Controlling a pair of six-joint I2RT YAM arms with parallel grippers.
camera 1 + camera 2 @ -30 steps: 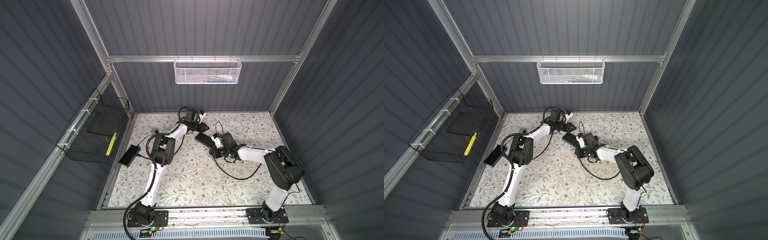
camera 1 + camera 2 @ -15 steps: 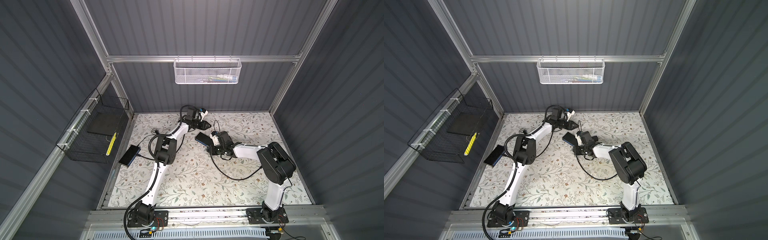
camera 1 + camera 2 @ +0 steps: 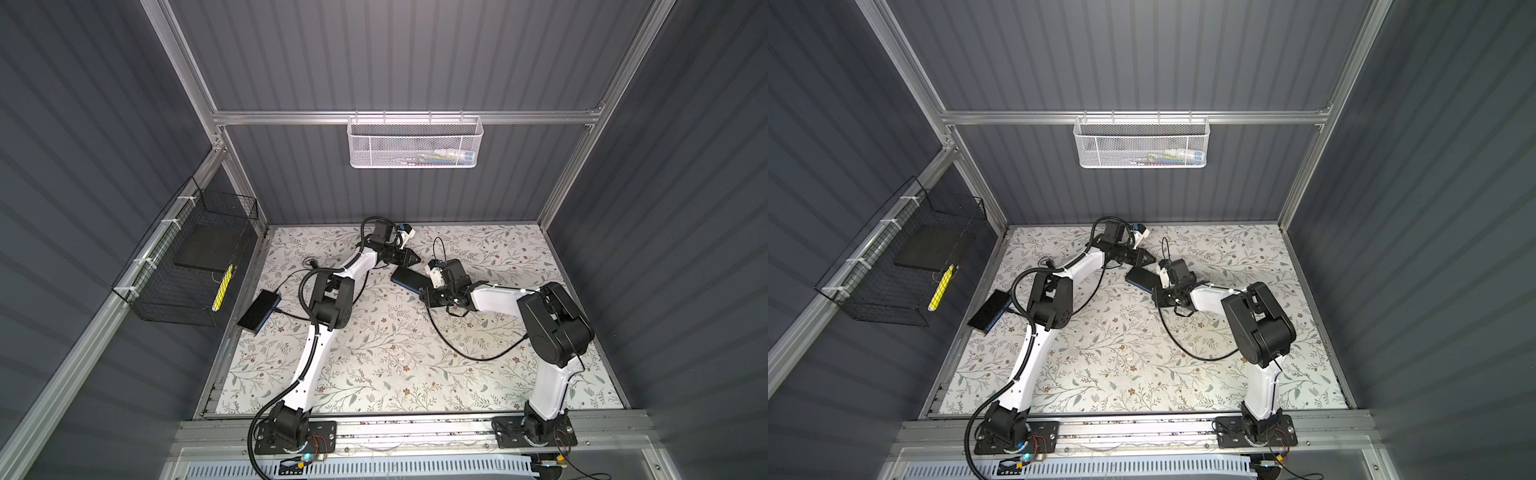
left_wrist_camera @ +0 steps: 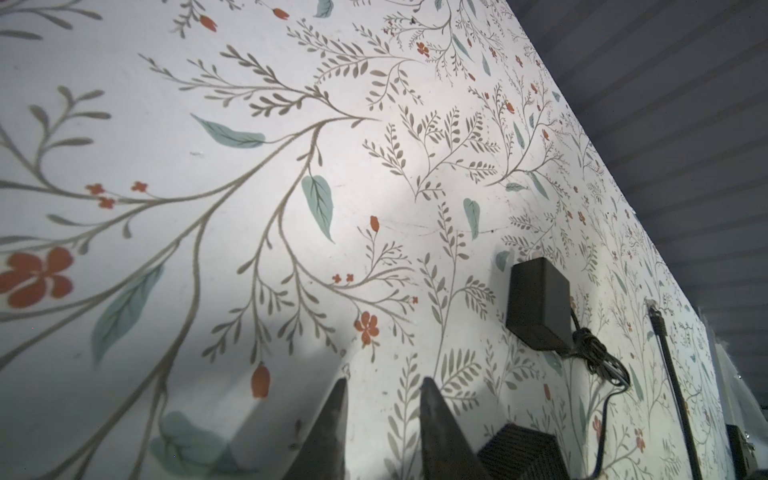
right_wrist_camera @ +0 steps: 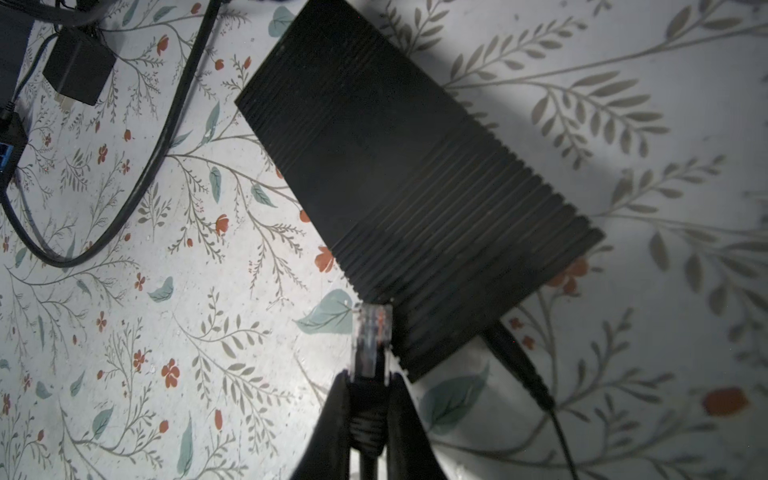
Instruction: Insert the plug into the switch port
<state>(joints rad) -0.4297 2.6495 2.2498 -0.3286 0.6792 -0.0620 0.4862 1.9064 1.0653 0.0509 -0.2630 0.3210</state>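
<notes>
The switch is a flat black ribbed box lying on the floral mat, and its blue side shows in both top views. No switch port shows in any view. My right gripper is shut on the black boot of the clear plug. The plug's tip sits right at the box's long edge, near a corner. In both top views this gripper is just right of the switch. My left gripper hovers behind the switch, open and holding nothing.
A black power adapter and a loose cable end lie on the mat. A thin cable enters the switch's short end. A second black box leans at the left edge. The plug's cable loops across the mat.
My right arm has drawn in toward the switch with the plug still held. The left arm has hardly moved.
</notes>
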